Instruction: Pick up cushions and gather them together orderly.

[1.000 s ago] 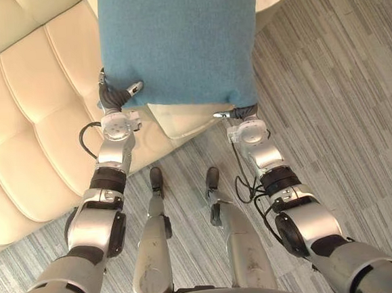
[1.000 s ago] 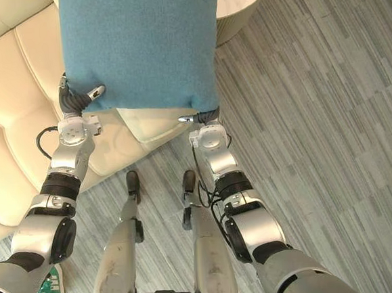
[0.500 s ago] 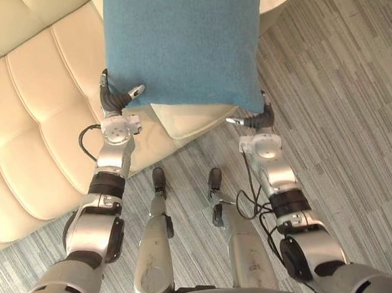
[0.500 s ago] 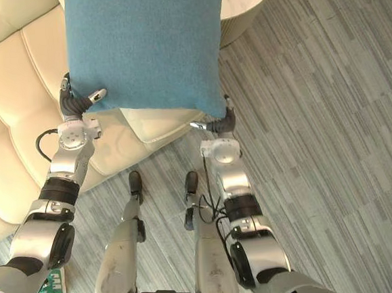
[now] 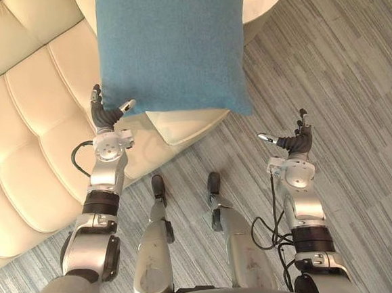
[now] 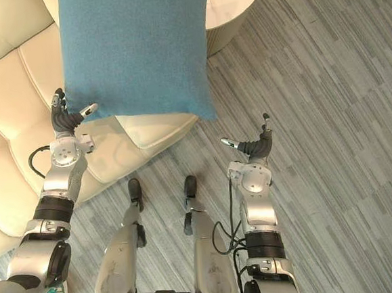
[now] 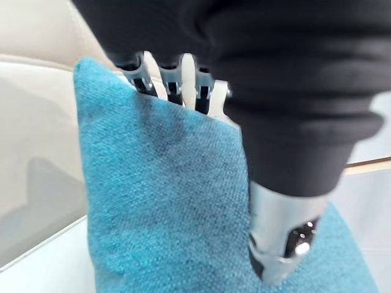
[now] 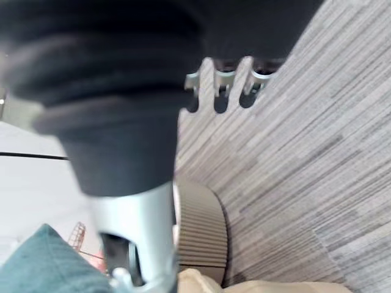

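Held blue cushion [image 5: 172, 46] up by one corner.
Clamped left hand [image 5: 105, 115] on corner just above it; spread right hand [image 5: 293, 141] open, well apart from cushion.

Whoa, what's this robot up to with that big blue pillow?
The robot is holding a blue fabric cushion up in front of itself, above the edge of a cream tufted leather sofa. Its left hand pinches the cushion's lower corner between thumb and fingers. Its right hand is off to the side over the grey striped floor, fingers open and holding nothing, so the cushion hangs from one hand.
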